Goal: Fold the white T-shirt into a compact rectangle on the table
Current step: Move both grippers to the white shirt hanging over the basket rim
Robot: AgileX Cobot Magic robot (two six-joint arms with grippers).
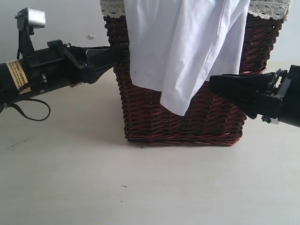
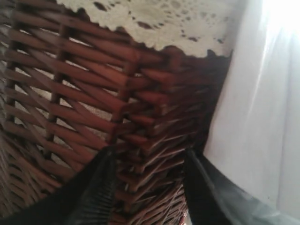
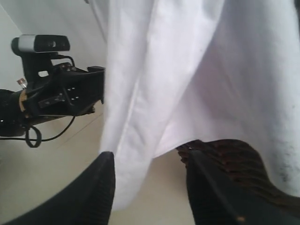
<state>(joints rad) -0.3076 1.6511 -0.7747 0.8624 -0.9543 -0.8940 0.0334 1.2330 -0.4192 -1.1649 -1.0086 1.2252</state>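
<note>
The white T-shirt (image 1: 185,47) hangs over the front of a dark brown wicker basket (image 1: 187,124), plain side out, no lettering showing. My left gripper (image 1: 123,52) is open at the basket's upper left corner, right beside the shirt's edge; in the left wrist view the gripper (image 2: 150,157) has wicker between its jaws and the T-shirt (image 2: 262,117) alongside one finger. My right gripper (image 1: 212,83) is open just right of the hanging cloth; in the right wrist view that gripper (image 3: 151,157) has the T-shirt's (image 3: 187,70) lower hem between its jaws, unclamped.
The basket stands on the pale beige table (image 1: 140,187) and carries cream lace trim (image 1: 268,9) along its rim. A loose black cable (image 1: 33,112) loops below the left arm. A white wall lies behind.
</note>
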